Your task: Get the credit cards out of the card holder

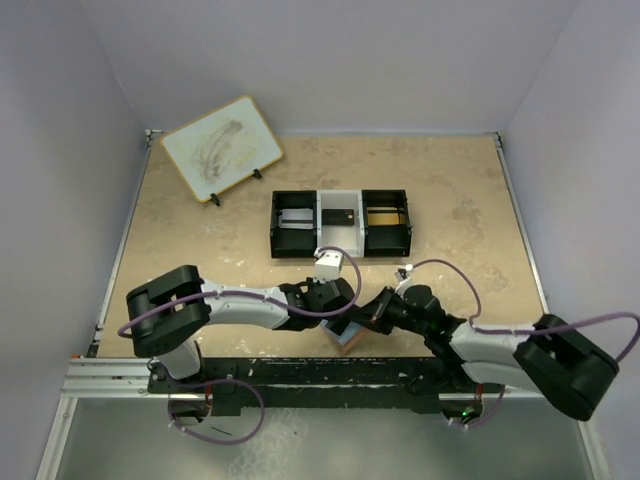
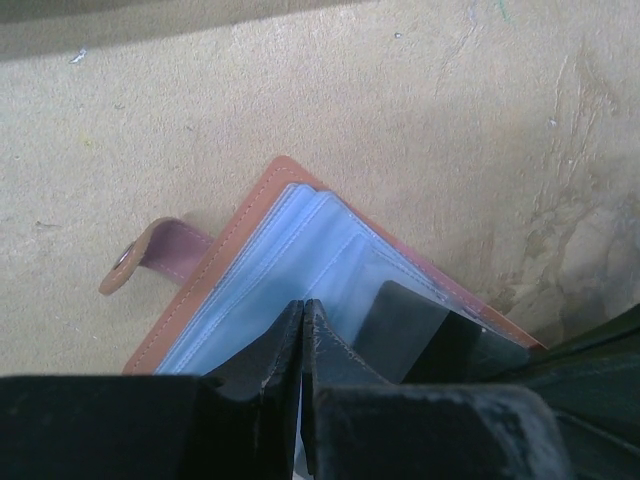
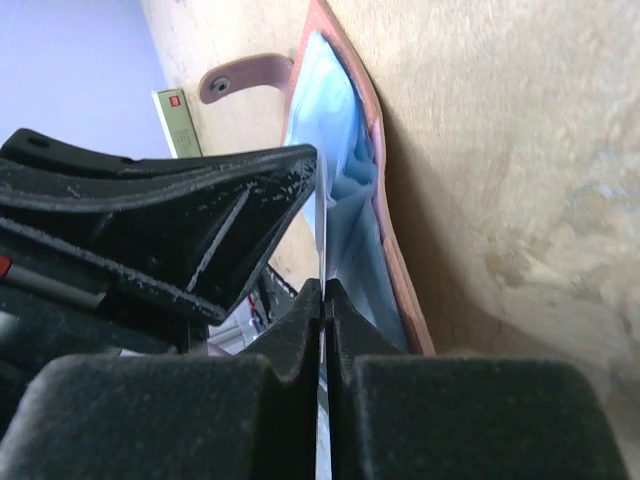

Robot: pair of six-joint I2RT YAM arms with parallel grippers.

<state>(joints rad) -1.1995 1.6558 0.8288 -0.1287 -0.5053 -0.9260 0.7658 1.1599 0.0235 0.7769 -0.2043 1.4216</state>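
At lower centre, we see the left gripper [image 2: 303, 335] and right gripper [image 3: 323, 300] each pinching a sleeve of the card holder [image 1: 349, 340].

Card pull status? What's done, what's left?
Done: the card holder is open. In hand: the left gripper and right gripper are both pinched shut on its blue sleeves. To do: a dark card sits inside a clear sleeve, and no card lies out beside the holder. What's in the tray is too small to tell.
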